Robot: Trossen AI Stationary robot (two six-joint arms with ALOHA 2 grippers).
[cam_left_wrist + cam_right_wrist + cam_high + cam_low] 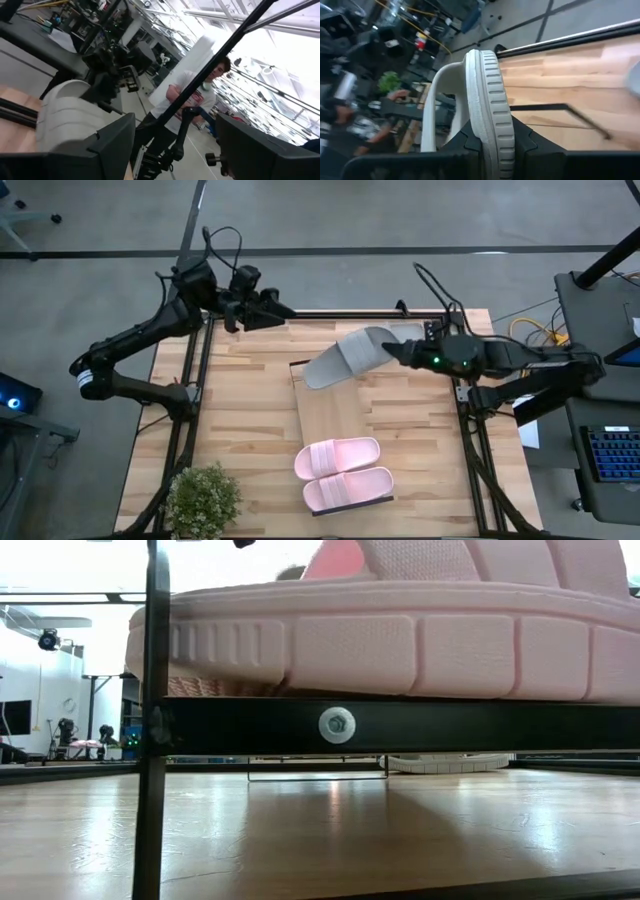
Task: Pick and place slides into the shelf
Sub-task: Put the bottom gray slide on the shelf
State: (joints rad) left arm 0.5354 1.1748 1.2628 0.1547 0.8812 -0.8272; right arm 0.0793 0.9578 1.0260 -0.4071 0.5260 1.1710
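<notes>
Slides of the pale pink pair (pixel 343 473) sit side by side on the near end of the shelf (pixel 330 415), their soles touching along one edge. From the low view, one pink slide (pixel 400 635) fills the upper frame, resting on the shelf's black end rail (pixel 400 726), with the table (pixel 300 830) stretching beneath it.

One grey slide (pixel 345 356) hangs tilted above the far end of the shelf, gripped by the right end effector (pixel 395 352). In the right wrist view, the fingers are clamped narrowly on the ribbed sole edge of this grey slide (pixel 487 115), with its strap arching to one side. The right arm reaches in from the table's right edge.

A second grey shape (pixel 408 332) shows just behind the right end effector at the far side of the table, partly hidden; I cannot tell how it lies.

The left end effector (pixel 275 310) hovers at the far-left corner of the table, well apart from the shelf, its fingers (pixel 112 142) spread wide and holding nothing. Its wrist view looks across to the grey slide (pixel 67 115) and the right arm, with a person (pixel 192 97) standing in the room beyond.

A small potted plant (pixel 203 500) stands at the table's near-left corner.
</notes>
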